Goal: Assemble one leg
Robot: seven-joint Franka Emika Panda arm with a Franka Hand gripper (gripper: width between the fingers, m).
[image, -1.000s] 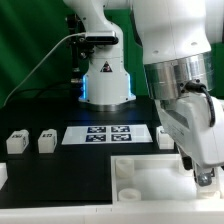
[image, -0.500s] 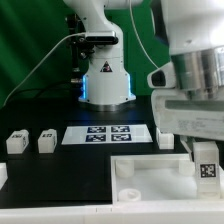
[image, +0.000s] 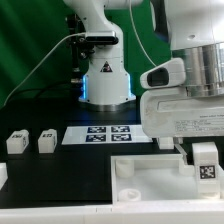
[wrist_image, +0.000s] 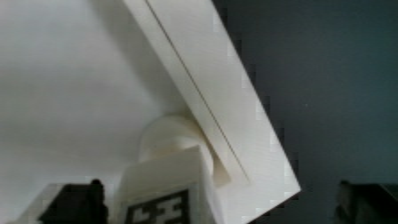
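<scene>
Leg (image: 206,163) upright; long axis vertical

No legible txt, only tags.

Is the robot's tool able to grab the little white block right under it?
Probably yes: the tool is open, and the small white plastic block with a tag stands between its fingers, nothing blocking.

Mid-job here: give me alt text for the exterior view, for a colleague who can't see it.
The open gripper hangs over a leg standing in the white tray's corner at the exterior view's right. Two more legs sit left, beside the marker board.
</scene>
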